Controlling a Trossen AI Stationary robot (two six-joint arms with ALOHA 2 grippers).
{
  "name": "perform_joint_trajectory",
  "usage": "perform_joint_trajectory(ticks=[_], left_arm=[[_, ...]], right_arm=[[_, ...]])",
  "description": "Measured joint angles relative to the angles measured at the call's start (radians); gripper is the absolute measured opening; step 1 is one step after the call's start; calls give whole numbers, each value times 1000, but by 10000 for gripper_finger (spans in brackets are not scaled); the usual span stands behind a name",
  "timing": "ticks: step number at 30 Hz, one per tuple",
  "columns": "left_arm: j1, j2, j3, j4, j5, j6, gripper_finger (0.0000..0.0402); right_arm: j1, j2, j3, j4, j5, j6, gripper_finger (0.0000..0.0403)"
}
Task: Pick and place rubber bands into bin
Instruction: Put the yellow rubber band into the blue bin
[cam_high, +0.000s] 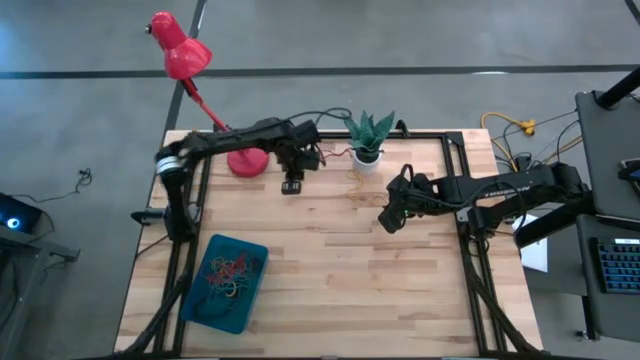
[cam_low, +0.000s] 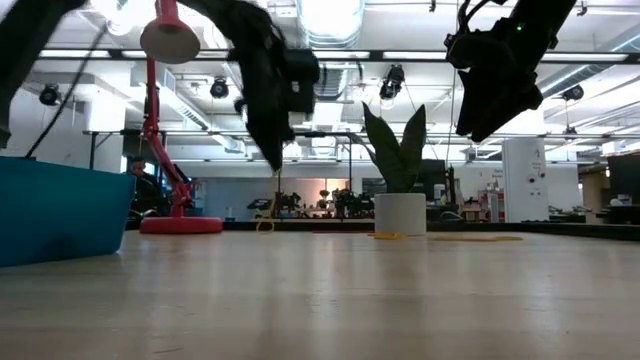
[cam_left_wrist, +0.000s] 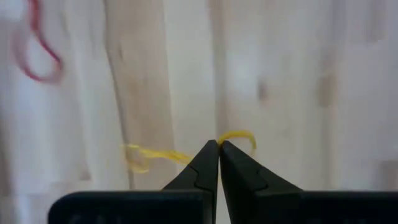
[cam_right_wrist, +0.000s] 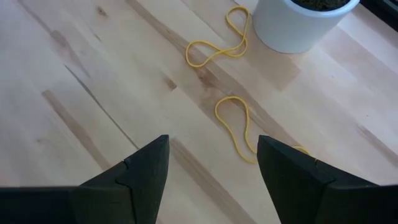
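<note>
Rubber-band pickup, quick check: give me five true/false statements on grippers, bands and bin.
1. The left gripper is shut on a yellow rubber band. True.
2. The right gripper is shut. False: its fingers stand wide apart, holding nothing.
3. The bin is empty. False: a tangle of rubber bands lies in it.
4. Two yellow bands lie on the table beside the white plant pot. True.
5. The red lamp stands inside the bin. False: its base rests on the table, apart from the bin.
</note>
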Motion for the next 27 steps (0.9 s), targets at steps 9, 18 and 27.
perform_joint_trajectory(ticks=[9, 18, 27], left_arm=[[-91, -337, 31, -188, -34, -168, 0], [-238, -618, 38, -525, 110, -602, 0], [-463, -750, 10, -541, 189, -1032, 0]], right_arm=[[-1, 0, -12, 1, 2, -1, 228], [0, 0, -30, 7, 2, -10, 228], [0, 0, -37, 16, 4, -40, 228]])
